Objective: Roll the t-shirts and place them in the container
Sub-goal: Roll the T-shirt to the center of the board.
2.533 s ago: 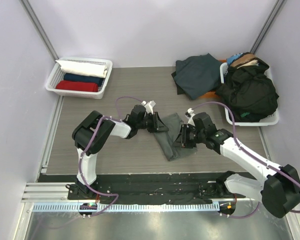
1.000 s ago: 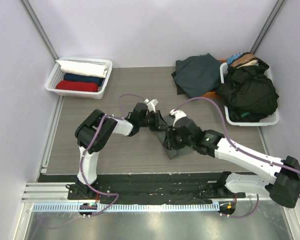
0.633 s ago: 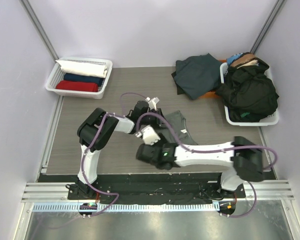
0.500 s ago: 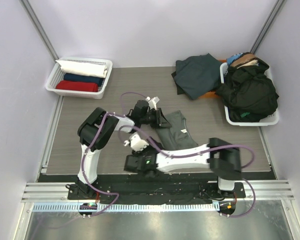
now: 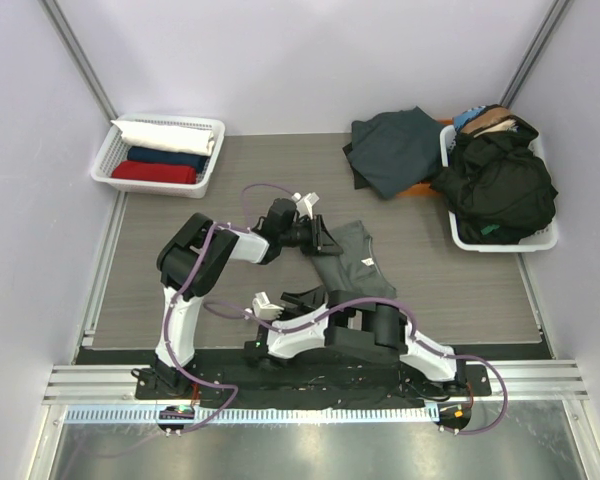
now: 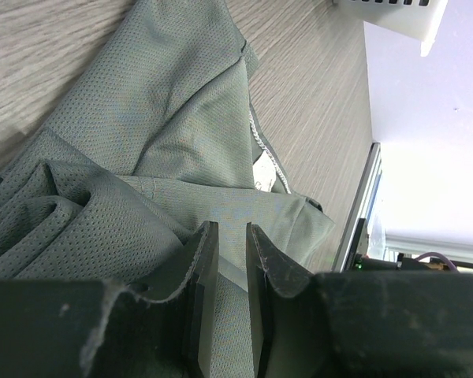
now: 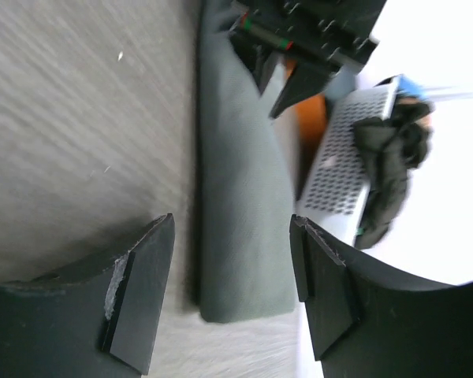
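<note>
Your grey-green t-shirt [image 5: 352, 255] lies flat on the table, near-left of the white lattice basket [image 5: 505, 246] heaped with dark clothes and well apart from it. It's folded into a long band, and the long axis runs roughly alongside that basket's long side, far end to near end.

The left gripper [image 6: 229, 236] is clamped almost closed on a fold at the far end, so that end looks pinned. The right gripper [image 7: 230, 236] is spread wide with nothing in it. It sits low at the near end, looking straight up the band toward the left one.

So I'd say the roll goes along that axis, near end toward the pinned end – the right arm's job. Can't tell if its fingers touch the cloth yet.
</note>
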`<control>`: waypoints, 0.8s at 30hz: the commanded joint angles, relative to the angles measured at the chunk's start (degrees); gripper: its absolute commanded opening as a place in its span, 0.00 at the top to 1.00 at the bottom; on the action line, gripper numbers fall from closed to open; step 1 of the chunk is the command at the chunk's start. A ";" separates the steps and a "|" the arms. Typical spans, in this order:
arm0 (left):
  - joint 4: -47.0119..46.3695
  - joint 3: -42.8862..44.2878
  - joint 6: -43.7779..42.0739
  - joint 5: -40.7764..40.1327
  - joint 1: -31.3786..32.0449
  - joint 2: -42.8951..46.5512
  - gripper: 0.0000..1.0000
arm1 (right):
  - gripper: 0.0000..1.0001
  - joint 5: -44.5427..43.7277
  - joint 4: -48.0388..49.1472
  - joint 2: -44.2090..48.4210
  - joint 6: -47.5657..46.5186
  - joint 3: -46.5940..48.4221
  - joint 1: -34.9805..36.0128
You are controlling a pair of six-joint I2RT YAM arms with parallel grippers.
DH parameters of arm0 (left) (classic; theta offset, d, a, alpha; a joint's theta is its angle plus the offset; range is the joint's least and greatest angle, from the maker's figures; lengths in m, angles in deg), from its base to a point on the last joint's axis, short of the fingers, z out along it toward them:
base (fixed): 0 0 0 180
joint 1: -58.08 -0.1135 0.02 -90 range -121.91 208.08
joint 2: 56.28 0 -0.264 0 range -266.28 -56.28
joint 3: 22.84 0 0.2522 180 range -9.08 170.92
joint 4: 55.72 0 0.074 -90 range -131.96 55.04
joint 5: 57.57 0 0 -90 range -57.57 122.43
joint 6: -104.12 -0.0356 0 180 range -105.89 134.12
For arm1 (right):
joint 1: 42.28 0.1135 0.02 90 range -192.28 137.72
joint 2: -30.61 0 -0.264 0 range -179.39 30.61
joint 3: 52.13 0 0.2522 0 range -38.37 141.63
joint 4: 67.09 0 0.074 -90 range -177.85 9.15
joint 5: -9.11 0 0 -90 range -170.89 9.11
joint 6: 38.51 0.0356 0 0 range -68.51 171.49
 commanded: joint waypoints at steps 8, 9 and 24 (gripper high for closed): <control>6.35 1.50 -2.76 -1.44 -0.93 -3.62 0.75 | 0.31 0.05 8.50 -4.18 -3.17 0.11 -4.71; 6.61 1.68 -2.93 -1.36 -0.93 -3.62 0.75 | 0.31 1.28 10.63 -2.52 -6.93 -0.94 -5.15; 9.43 2.82 -3.99 -1.27 -1.02 -3.88 0.75 | 0.31 13.77 23.39 4.36 -20.23 -7.63 -10.16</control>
